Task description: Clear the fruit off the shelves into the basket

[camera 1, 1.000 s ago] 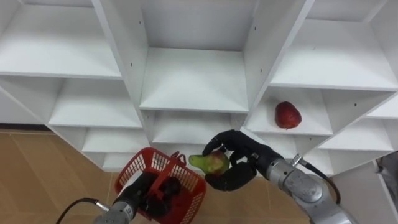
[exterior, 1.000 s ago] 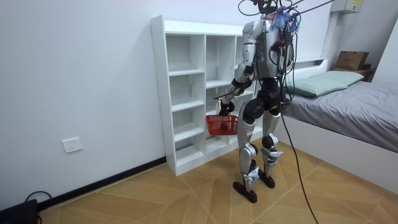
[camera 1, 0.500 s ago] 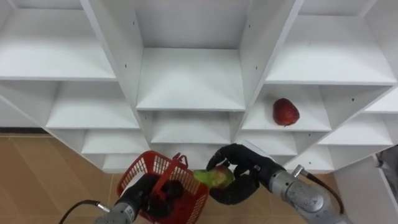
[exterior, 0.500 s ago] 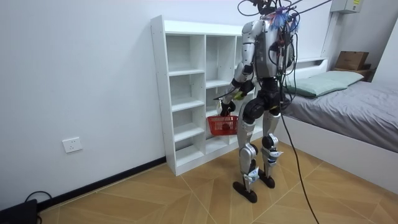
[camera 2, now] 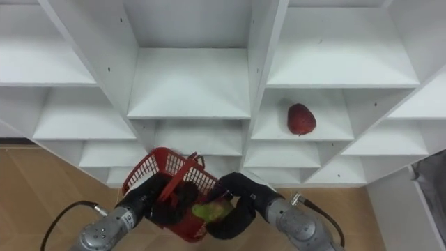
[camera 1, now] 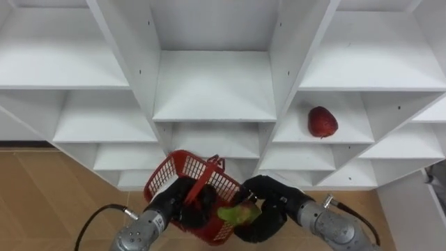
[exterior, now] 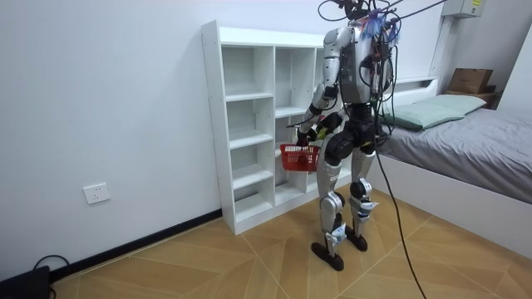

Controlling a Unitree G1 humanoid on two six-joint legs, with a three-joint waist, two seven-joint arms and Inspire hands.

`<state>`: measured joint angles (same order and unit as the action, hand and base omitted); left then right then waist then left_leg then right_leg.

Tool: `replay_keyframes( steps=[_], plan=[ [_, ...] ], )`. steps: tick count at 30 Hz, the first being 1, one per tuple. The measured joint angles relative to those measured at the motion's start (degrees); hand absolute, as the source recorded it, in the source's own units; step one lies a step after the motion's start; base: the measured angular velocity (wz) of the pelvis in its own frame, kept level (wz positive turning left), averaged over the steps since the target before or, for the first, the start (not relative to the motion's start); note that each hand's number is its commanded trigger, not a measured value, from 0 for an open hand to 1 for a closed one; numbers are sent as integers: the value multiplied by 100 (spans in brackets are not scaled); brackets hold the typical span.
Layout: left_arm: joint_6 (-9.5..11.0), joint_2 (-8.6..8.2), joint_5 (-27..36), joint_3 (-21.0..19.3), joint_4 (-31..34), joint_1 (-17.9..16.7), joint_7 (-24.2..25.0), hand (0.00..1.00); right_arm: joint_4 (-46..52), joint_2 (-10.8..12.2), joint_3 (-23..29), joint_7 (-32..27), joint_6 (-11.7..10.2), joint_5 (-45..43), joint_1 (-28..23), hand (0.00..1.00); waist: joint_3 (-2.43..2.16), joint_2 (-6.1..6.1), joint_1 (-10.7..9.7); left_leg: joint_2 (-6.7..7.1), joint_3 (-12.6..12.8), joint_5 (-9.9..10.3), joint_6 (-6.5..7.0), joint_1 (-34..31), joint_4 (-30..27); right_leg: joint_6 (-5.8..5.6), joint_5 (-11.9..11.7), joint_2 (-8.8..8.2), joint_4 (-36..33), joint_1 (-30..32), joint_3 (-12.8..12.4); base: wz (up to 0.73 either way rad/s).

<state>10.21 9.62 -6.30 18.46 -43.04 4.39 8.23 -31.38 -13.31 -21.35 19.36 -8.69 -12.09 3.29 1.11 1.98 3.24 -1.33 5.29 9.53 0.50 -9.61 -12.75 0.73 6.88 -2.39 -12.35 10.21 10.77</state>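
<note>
My left hand [camera 1: 180,203] is shut on a red wire basket [camera 1: 182,162] and holds it up in front of the white closet [camera 1: 212,90], below its middle column. A green fruit with a red blush [camera 1: 235,213] sits in my right hand [camera 1: 270,209], whose fingers curl round it, right at the basket's near right rim. A red fruit [camera 1: 323,122] lies on a shelf in the closet's right column, above and right of both hands. In the room view I stand facing the closet with the basket [exterior: 299,156] at hip height.
The closet's other shelves hold nothing that I can see. Wooden floor [camera 1: 49,188] lies below the lowest shelves. A bed [exterior: 465,137] stands close behind me at the room view's right.
The basket has risen and moved right toward the fruit. My right hand has come down and back toward me with the green fruit to the basket's rim.
</note>
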Motion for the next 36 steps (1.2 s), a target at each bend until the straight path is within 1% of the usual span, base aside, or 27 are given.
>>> replay_keyframes(
  steps=[2, 5, 9, 13, 19, 27, 34, 36],
  plan=[
    [0, 1, 0, 94, 0, -1, 46, 100, -81, 1, -3, -5, 0, -46, 6, 100, 2, 2, 4, 2, 28, -2, 3, 5, 4, -9, 10, 1, 0, 3, -24, 0],
    [0, 5, 0, 101, 0, -4, 148, 100, -241, 5, -3, -65, 1, -197, 26, 100, 4, 3, 16, 2, 37, -2, 3, 5, 8, -15, 17, 7, -4, 9, -67, 0],
    [0, 2, 1, 101, 3, -4, 161, 100, -247, 9, -5, -133, 2, -199, 41, 100, 2, 5, 15, 2, 59, -2, 3, -43, 6, -14, 23, 6, -27, 77, -95, 0],
    [1, 9, 25, 171, 24, 7, 202, 100, -252, -11, -89, -177, 2, -165, 72, 100, 2, 4, 11, 4, 61, -3, 4, -78, -2, -16, 25, -1, -22, 104, -67, 0],
    [50, 34, 231, 189, 23, 35, 247, 100, -615, -11, -102, -263, -6, -193, 398, 100, 3, 3, 16, 4, 61, -3, 5, -69, -2, -17, 25, -5, -23, 101, -38, 0],
    [118, 36, 232, 267, 24, 34, 260, 100, -1334, -6, -103, -456, -17, -187, 826, 100, 8, 8, 14, 5, 60, -5, 7, -61, -2, -16, 24, -10, -27, 89, -30, 0],
    [121, 53, 235, 310, 23, 37, 262, 100, -1524, 5, -102, -661, -16, -188, 1004, 100, 49, 52, 12, 6, 61, -5, 7, -65, 2, -18, 26, -10, -15, 90, -30, 0],
    [121, 53, 234, 313, 23, 48, 264, 100, -1532, 5, -102, -673, -16, -197, 1034, 100, 68, 65, 7, 6, 61, -5, 7, -68, 2, -18, 26, -9, -15, 94, -34, 0]
  ],
)
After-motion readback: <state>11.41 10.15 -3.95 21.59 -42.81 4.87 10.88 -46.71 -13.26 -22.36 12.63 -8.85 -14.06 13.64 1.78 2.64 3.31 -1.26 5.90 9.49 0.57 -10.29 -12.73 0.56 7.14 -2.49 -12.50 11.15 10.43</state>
